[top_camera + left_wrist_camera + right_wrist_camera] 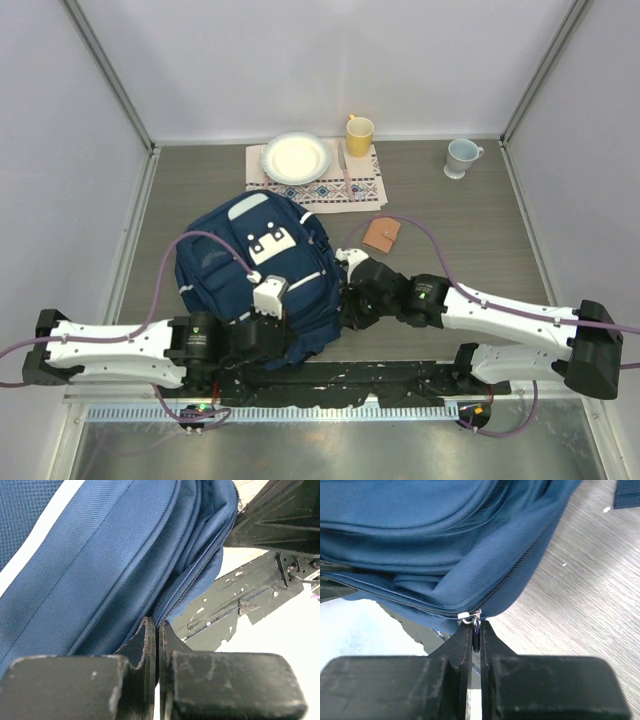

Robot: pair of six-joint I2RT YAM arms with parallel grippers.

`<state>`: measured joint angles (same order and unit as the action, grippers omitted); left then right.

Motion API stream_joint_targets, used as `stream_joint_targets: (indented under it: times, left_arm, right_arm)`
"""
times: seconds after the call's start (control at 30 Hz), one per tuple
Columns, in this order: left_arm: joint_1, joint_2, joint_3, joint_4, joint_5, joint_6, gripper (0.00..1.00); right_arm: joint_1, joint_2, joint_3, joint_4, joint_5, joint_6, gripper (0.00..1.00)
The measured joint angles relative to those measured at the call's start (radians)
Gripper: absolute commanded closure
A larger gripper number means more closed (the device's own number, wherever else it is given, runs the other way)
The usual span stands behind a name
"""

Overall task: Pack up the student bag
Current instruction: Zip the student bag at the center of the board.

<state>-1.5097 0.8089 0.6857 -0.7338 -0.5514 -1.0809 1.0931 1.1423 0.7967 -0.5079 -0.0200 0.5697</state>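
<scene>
On the near half of the table [480,230], between the two arms, the navy bag [240,265] lay with its front up, white stripe and white buckle patch showing. Its near edge hung over the dark base plate [400,375] at the front.

At the bag's near left side the left pincer [156,627] had its fingers pressed together, tips right at the lower end of a zip line [200,575] that ran up along a fold of blue cloth. Whether any cloth was caught between them could not be told.

At the bag's right side the right pincer [476,630] was clamped on the zip pull [470,615], whose silver slider sat just beyond the fingertips, where the zip rounded a corner of the bag. Wood-grain table showed beside that corner.

Farther back, just behind the bag, a white plate [296,157] sat on a patterned cloth [360,185], with a yellow mug [359,133] at the cloth's far corner. A pale mug [460,157] stood off to the right. A small brown pouch [381,234] lay near the right arm's wrist.
</scene>
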Motion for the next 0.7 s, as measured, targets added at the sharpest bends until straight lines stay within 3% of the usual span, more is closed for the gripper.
stream_joint_targets:
  times: [0.33, 0.5, 0.57, 0.6, 0.63, 0.7]
  left_arm:
    - [0.0, -0.023, 0.0, -0.031, -0.021, -0.046, 1.0]
    - [0.004, -0.08, -0.01, -0.036, -0.021, -0.028, 1.0]
    - [0.006, -0.127, -0.027, -0.033, -0.02, -0.004, 0.94]
    - [0.006, -0.146, -0.031, -0.033, -0.02, 0.011, 0.86]
    - [0.006, -0.158, -0.032, -0.033, -0.02, 0.022, 0.71]
    - [0.006, -0.173, -0.031, -0.038, -0.024, 0.051, 0.62]
  right_arm:
    - [-0.05, 0.018, 0.002, 0.022, 0.073, 0.0, 0.99]
    - [-0.075, 0.036, -0.064, 0.149, 0.105, -0.005, 0.99]
    - [-0.075, 0.03, -0.09, 0.21, 0.099, -0.013, 0.99]
    - [-0.075, 0.018, -0.105, 0.24, 0.093, -0.016, 0.99]
    - [-0.075, 0.004, -0.116, 0.256, 0.087, -0.018, 0.99]
    - [-0.079, -0.049, -0.144, 0.277, 0.09, -0.032, 0.99]
